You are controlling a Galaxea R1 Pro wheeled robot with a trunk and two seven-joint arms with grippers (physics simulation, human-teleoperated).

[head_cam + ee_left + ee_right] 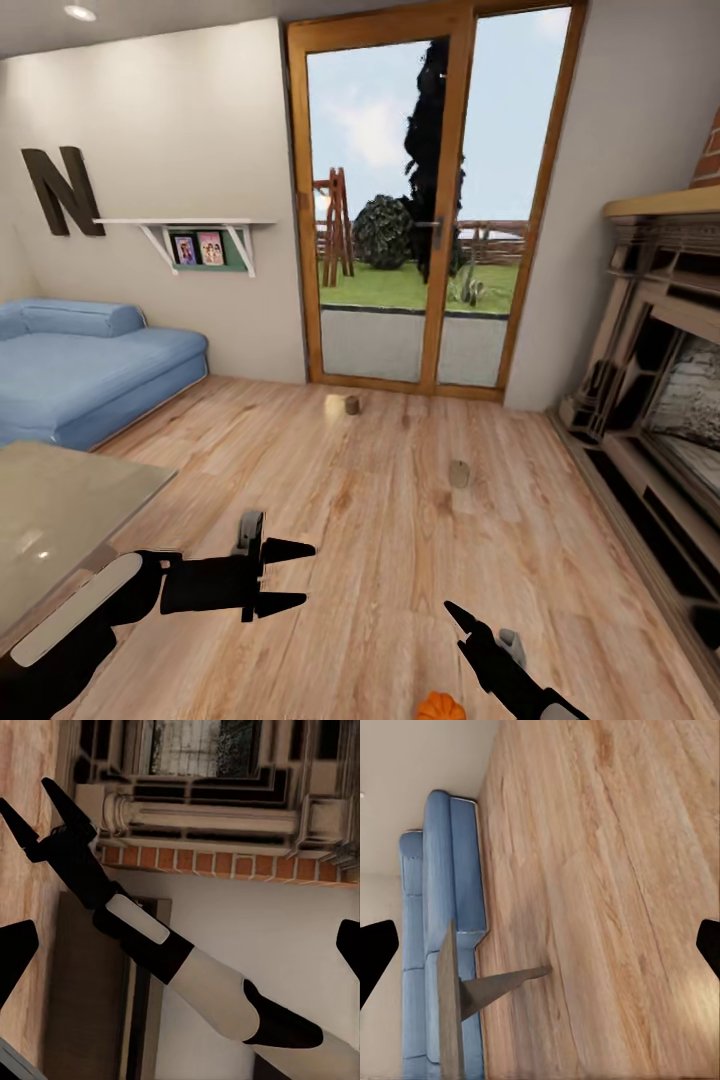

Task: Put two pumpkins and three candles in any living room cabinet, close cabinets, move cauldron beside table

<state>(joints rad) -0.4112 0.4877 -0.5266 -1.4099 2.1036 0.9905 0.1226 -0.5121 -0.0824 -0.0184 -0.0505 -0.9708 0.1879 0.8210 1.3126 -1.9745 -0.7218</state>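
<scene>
Scene: a living room with glazed patio doors (435, 200), a blue sofa (90, 365) along the left wall and a fireplace (660, 370) on the right, as seen from the head camera.

Pumpkin: one bright-orange pumpkin (441, 707) sits on the wood floor (380, 540) at the bottom edge of the head view, just beside the right arm; only its top shows.

Candles: two stubby cylinders stand on the floor, well apart. One candle (351, 405) is near the patio doors, a pale blurred patch beside it; the second candle (459, 474) is nearer the robot, mid-floor.

Handling, pumpkin: it looks rigid, ribbed and rounded, probably light. A pinch across its widest part seems safer than at the stem; the curved skin could slip out of narrow tips.

Handling, candles: likely stiff and light, easily tipped. Closing on the straight sides, low on the body, looks the steadier hold.

Left end effector (287, 577): released, fingers spread, carrying nothing, hanging over the floor beside the glass-topped bench (60, 510).

Right end effector (36, 814): the left wrist view shows its two tips parted and empty; in the head view it hangs just above the pumpkin.

Containers: no cabinet or drawer can be made out here, so nothing can be said of contents.
</scene>
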